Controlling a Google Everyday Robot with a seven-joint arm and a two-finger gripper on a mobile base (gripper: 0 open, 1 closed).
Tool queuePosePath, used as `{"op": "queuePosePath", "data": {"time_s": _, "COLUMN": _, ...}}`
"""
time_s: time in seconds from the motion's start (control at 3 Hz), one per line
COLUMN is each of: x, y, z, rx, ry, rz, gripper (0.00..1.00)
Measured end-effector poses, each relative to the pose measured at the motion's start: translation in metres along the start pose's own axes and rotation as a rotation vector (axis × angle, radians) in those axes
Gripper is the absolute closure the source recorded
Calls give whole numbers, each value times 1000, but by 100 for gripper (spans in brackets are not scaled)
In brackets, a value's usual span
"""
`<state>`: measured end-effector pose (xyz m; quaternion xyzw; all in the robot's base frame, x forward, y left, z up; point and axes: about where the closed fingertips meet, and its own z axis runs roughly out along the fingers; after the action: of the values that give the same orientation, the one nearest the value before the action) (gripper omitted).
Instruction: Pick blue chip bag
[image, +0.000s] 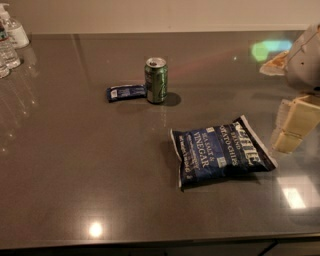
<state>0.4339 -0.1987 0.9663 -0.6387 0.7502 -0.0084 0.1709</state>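
One gripper (295, 127), cream-coloured and blocky, two-finger type: it sits at the right edge of the camera view, well above the tabletop, and is partly cut off by the frame. It is fully open. It holds nothing visible.

One arm section (307, 57), pale grey and rounded: it is directly above the gripper, at the upper right edge, and also cut off by the frame.

One blue chip bag (220, 150), large, puffy, dark navy and crinkly, with white lettering that includes "VINEGAR": it lies flat on the table just beside the gripper, toward the middle of the view. Its white-edged end is the part nearest the gripper. No contact between the two is visible.

One dark grey-brown glossy table (75, 165): it carries every item listed here and shows bright spots of reflected light.

One green drink can (156, 80), upright with a silver top: it stands well apart from the gripper, beyond the bag and farther toward the back of the table.

One small flat blue wrapped packet (125, 92): it touches or almost touches the can, on the side away from the gripper.

Several clear plastic bottles (10, 42): they are grouped at the far corner of the table, the place farthest from the gripper.
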Motion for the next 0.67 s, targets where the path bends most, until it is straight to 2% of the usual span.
{"op": "queuePosePath", "data": {"time_s": 0.67, "x": -22, "y": 21, "z": 50, "rx": -110, "ry": -87, "rz": -153, "gripper": 0}}
